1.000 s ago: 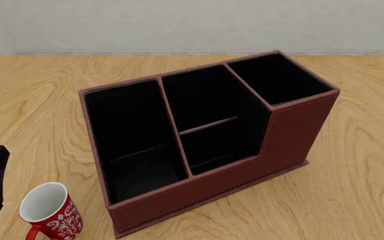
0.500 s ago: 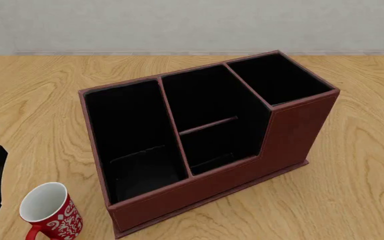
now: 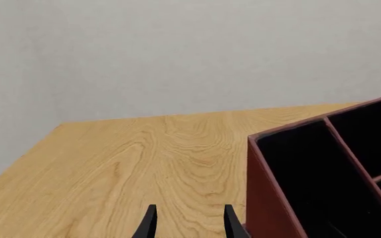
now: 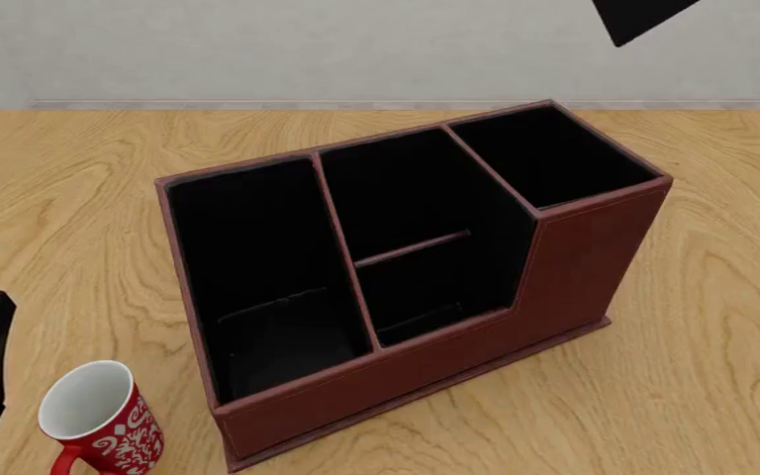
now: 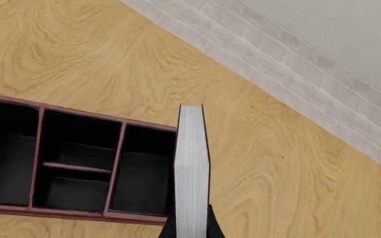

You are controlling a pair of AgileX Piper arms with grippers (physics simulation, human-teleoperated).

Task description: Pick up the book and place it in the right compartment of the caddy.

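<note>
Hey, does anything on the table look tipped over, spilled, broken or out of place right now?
Nothing stands out. The caddy sits upright on the table, turned at an angle, with the red mug upright beside it. The book is off the table, held edge-on in the right gripper above the caddy.

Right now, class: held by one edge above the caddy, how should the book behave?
The book probably stays stiff: its page edges run straight out from the right gripper. Pinched at one end, it may pivot or slip.
</note>
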